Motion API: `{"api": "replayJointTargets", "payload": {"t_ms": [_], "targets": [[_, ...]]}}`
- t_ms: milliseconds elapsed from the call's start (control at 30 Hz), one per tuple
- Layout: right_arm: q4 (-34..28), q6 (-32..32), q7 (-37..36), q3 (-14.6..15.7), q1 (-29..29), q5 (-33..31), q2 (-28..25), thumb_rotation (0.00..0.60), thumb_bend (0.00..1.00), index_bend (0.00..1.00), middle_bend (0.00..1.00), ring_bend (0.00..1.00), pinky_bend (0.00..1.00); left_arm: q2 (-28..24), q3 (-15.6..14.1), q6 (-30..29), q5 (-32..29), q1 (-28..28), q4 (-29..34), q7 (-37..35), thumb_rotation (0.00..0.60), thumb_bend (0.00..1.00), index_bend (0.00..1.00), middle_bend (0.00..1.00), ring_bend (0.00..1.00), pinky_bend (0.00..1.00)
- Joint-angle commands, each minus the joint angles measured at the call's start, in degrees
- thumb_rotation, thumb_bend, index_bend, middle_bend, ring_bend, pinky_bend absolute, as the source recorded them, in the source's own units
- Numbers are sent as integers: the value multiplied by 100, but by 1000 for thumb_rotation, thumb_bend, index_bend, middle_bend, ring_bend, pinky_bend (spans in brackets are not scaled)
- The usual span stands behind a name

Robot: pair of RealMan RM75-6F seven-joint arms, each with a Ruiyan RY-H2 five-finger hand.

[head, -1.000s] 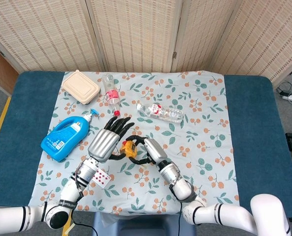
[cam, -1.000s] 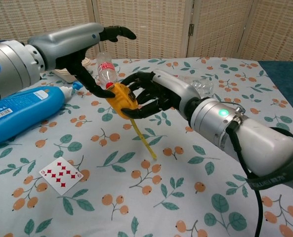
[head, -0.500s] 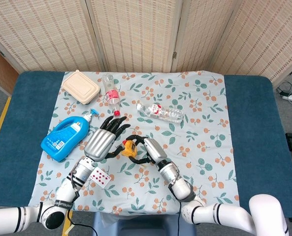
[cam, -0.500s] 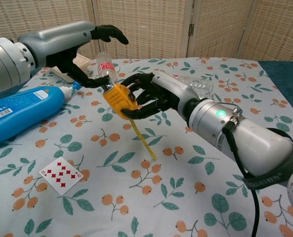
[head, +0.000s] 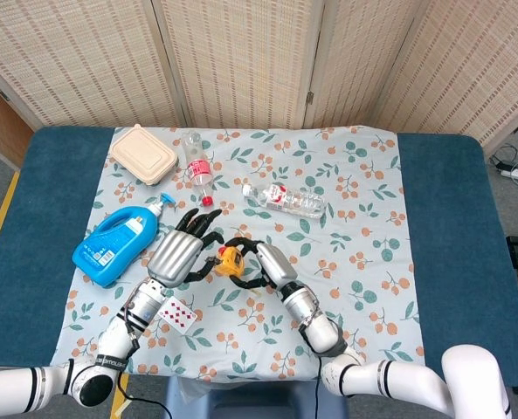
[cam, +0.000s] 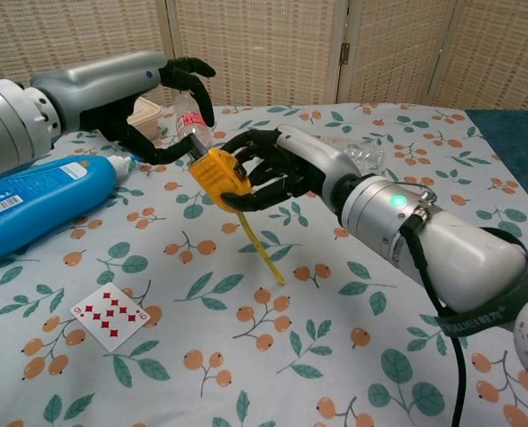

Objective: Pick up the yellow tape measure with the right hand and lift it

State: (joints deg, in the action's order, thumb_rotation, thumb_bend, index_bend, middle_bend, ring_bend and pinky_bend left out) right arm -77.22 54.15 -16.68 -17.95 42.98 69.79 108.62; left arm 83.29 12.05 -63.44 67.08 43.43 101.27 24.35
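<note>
The yellow tape measure (head: 231, 257) (cam: 217, 177) hangs above the flowered cloth, held in the black fingers of my right hand (head: 265, 263) (cam: 272, 167). A strip of yellow tape (cam: 260, 253) trails from its case down toward the cloth. My left hand (head: 181, 250) (cam: 153, 92) hovers just left of the tape measure with its fingers curled and nothing in them. Its thumb reaches toward the case, and I cannot tell whether it touches.
A blue detergent bottle (head: 117, 242) (cam: 34, 201) lies at the left. A playing card (head: 179, 313) (cam: 110, 315) lies near the front. Behind lie a small red-labelled bottle (head: 199, 169) (cam: 190, 120) and a beige lunch box (head: 142, 154). A clear water bottle (head: 285, 201) lies to the right.
My left hand has drawn back to the left and its fingers have curled downward. The right hand still holds the tape measure, tilted slightly more upright.
</note>
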Motion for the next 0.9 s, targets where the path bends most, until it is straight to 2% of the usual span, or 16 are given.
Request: {"api": "replayJointTargets", "payload": {"t_ms": [33, 267, 500, 700, 900], "targets": [[1, 6, -11, -9, -1, 4, -2, 600, 367, 664, 515, 409, 209, 11, -1, -20, 20, -7, -20, -38, 600, 496, 453, 98, 155, 84], [-3, 31, -1, -8, -16, 17, -22, 600, 368, 663, 515, 409, 207, 76, 2, -87, 105, -24, -127, -167, 600, 553, 546, 136, 187, 102], [-65, 77, 16, 21, -78, 60, -155, 600, 368, 664, 515, 408, 207, 92, 1, -332, 387, -156, -328, -515, 600, 580, 573, 172, 219, 121], [-261, 106, 71, 147, -225, 132, -509, 600, 368, 664, 515, 408, 207, -134, 67, -602, 655, -402, -536, -1291, 600, 581, 572, 184, 228, 122], [-440, 129, -19, 326, -456, 224, -1004, 600, 368, 664, 515, 413, 207, -494, 216, -736, 667, -677, -731, -2294, 600, 582, 573, 206, 242, 126]]}}
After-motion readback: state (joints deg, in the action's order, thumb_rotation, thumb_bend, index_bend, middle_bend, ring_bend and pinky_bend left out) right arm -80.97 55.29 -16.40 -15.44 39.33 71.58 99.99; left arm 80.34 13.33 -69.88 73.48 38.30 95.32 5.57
